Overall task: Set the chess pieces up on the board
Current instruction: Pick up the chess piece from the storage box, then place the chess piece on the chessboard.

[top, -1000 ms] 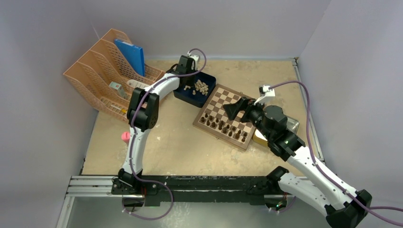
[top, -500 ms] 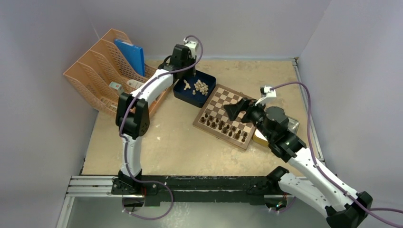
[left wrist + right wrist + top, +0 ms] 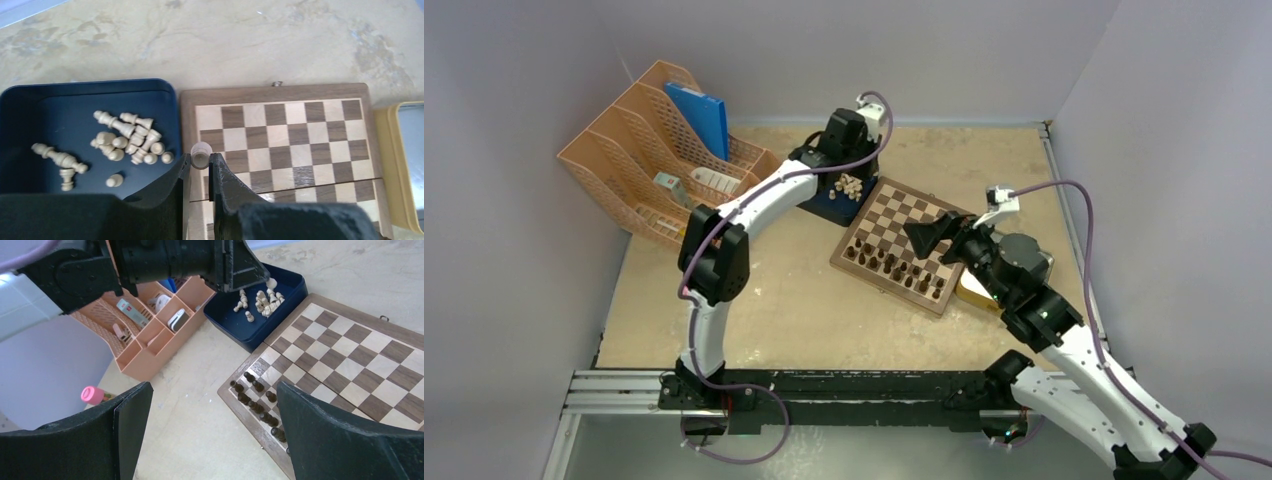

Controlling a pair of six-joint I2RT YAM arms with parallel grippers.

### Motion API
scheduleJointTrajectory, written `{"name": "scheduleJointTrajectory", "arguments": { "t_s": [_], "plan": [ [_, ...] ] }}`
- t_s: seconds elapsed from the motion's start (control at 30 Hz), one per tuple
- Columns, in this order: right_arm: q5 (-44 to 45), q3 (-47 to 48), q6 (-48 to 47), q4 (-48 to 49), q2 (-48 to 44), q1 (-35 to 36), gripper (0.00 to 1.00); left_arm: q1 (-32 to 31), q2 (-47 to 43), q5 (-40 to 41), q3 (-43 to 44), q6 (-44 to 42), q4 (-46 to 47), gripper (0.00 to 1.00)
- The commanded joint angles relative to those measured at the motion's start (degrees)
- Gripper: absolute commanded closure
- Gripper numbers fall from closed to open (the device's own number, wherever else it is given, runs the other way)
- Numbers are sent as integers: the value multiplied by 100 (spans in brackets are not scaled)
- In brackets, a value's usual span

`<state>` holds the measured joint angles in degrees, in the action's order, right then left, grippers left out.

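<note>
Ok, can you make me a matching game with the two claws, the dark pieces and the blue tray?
Things:
1. left claw
2. right claw
3. dark pieces
4. blue tray

States:
A. wide open
B. standing on the board
C. pinching one cream piece
D. holds loose cream pieces

Pairs: 1-C, 2-A, 3-B, 4-D

Wooden board (image 3: 300, 135), matt blue tray (image 3: 60, 115)
</note>
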<state>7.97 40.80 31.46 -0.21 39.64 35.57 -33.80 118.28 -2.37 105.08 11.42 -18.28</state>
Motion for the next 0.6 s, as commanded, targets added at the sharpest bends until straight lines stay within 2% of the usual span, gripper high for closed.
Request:
{"name": "scheduleJointTrajectory", "arguments": {
  "t_s": [0.0, 0.57],
  "plan": [
    [78, 198, 4, 30, -439, -24, 5, -241, 137, 130, 286, 36, 298, 90],
    [257, 383, 27, -418, -939, -23, 5, -514, 1300, 451, 1015, -237, 522, 90]
  ]
}}
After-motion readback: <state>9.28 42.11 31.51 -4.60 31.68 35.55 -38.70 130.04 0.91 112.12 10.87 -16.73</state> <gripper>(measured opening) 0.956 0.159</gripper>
